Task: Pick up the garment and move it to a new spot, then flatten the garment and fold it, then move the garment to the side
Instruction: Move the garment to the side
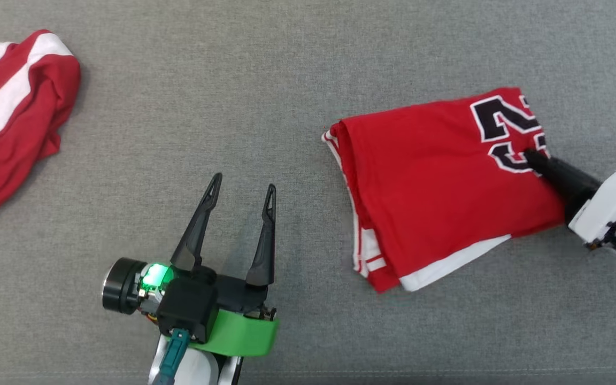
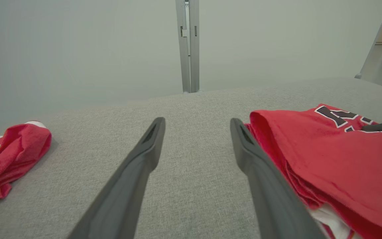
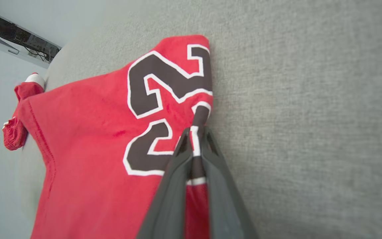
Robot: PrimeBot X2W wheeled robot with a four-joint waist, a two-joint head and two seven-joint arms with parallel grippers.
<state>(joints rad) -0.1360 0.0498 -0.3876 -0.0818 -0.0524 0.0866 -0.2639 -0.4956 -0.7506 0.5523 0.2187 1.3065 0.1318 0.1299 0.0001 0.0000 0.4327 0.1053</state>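
surface: grey woven-cloth table beneath the left gripper | wall: plain pale grey-green, past the table's far edge ahead of it | post: grey metal upright, straight ahead | light: even, soft shadows

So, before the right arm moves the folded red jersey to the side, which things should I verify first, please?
1. Right gripper shut on the edge of the folded red jersey with black numbers: ok.
2. Jersey folded and lying flat: ok.
3. Grip catches every layer: cannot tell.
4. Left gripper open, apart from the jersey: ok.
5. Crumpled red-and-white striped garment lies far from the jersey: ok.
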